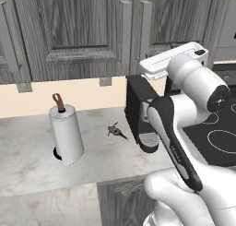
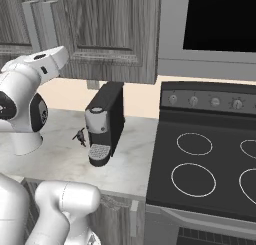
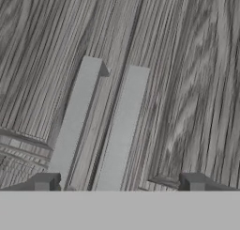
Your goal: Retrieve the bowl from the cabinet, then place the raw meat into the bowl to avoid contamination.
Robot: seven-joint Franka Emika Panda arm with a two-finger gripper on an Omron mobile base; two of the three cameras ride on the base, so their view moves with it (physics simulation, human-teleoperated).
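Observation:
The cabinet (image 1: pixel 83 31) hangs above the counter with both doors shut, so the bowl is hidden. Its two long light-grey bar handles (image 3: pixel 77 116) (image 3: pixel 124 126) stand side by side just ahead of my gripper (image 3: pixel 119 184). The gripper is open, its fingertips (image 3: pixel 44 182) spread wider than the pair of handles, and it holds nothing. The raw meat (image 1: pixel 116 131), a tiny dark lump, lies on the marble counter (image 1: pixel 27 160) between the paper-towel roll and the coffee machine. The raw meat (image 2: pixel 80 137) also shows left of the coffee machine in the right base view.
A white paper-towel roll (image 1: pixel 67 133) stands on the counter at the left. A black coffee machine (image 2: pixel 105 124) stands under the cabinet. To the right are a black stove (image 2: pixel 210 159) and, above it, a microwave (image 2: pixel 220 19).

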